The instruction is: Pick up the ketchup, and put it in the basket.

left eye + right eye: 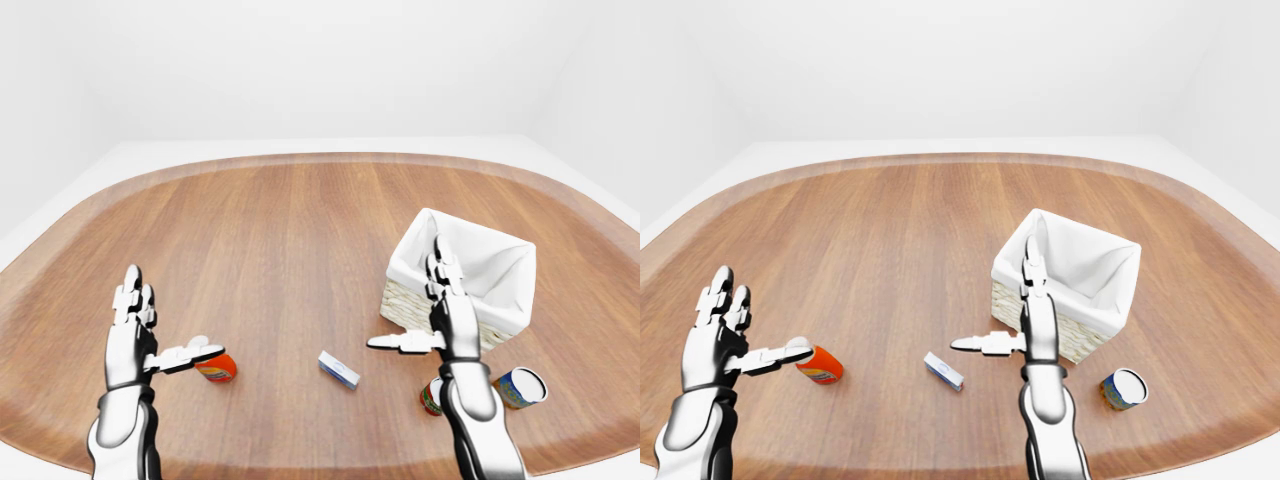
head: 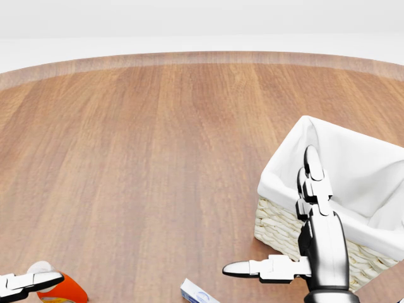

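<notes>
The ketchup [image 1: 218, 368] is a red-orange bottle with a white cap, lying on its side on the wooden table at the lower left. My left hand [image 1: 170, 318] is open just left of it, fingers up, with the thumb reaching over the cap end; I cannot tell if it touches. The basket [image 1: 404, 301] is wicker with a white cloth liner and stands at the right. My right hand [image 1: 408, 296] is open and empty, held upright in front of the basket's left wall, thumb pointing left.
A small blue-and-white box [image 1: 340, 370] lies between the hands. A blue-and-yellow can [image 1: 520, 387] lies on its side at the lower right, beside a red can [image 1: 430, 398] partly hidden by my right forearm. The table's curved edge [image 1: 300, 158] runs along the top.
</notes>
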You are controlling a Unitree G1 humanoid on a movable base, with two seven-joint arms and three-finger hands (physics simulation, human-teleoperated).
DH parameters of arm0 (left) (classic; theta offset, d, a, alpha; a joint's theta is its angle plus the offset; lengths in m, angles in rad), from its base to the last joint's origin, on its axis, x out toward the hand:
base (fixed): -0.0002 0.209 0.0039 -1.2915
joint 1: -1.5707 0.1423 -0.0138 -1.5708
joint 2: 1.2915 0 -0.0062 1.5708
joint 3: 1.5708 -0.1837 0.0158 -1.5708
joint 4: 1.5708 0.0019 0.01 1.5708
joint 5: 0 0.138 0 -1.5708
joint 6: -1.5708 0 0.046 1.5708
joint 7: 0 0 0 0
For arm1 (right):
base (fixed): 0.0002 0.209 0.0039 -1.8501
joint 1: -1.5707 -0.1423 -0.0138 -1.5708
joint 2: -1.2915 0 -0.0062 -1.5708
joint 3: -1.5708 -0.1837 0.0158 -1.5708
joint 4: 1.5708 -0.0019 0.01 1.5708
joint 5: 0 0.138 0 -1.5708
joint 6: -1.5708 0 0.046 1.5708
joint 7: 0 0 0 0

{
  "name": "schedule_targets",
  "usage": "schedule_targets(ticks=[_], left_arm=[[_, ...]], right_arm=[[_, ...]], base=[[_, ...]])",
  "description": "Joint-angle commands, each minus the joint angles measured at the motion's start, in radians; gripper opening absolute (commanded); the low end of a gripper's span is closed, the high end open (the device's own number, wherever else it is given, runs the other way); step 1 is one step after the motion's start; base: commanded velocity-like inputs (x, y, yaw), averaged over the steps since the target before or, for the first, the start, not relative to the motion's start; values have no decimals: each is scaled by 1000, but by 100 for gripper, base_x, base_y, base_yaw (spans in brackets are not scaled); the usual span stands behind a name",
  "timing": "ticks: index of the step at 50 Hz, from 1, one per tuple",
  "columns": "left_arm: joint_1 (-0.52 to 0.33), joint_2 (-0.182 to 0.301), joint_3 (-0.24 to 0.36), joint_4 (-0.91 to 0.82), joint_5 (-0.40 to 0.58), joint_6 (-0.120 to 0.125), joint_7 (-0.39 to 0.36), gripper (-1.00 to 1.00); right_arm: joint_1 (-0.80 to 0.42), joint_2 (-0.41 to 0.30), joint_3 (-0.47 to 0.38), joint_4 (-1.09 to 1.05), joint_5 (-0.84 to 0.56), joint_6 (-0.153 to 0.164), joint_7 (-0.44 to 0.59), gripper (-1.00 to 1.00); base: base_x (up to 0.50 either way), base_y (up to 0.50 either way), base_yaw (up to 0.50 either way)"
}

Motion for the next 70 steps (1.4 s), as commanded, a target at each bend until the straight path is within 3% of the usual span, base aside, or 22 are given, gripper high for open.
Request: schedule_targets(ticks=[1,13,19,42,48,50,51,70], left_arm=[[7,12,21,113,24,-39,-3,100],[3,32,-10,301,39,-39,20,100],[-1,38,-30,351,39,-39,29,100],[-86,76,-118,574,43,-39,90,100],[-81,77,-133,571,29,-39,76,100],[-79,76,-134,567,20,-39,64,22],[-80,75,-134,577,8,-39,50,-89],[-103,82,-170,688,53,-39,94,-90]], right_arm=[[-1,0,3,6,-4,-2,-2,100],[-5,1,6,17,-6,-5,-5,100],[-8,0,4,29,-6,-13,-6,100],[3,-1,6,-7,-3,2,-3,100],[2,-1,7,0,-5,-3,-4,100],[4,-1,7,-1,-4,-4,-4,100],[4,0,8,-4,-5,-2,-4,100],[11,-1,11,-11,-5,-4,-2,100]], base=[[0,0,0],[0,0,0],[0,0,0],[0,0,0],[0,0,0],[0,0,0],[0,0,0],[0,0,0]])
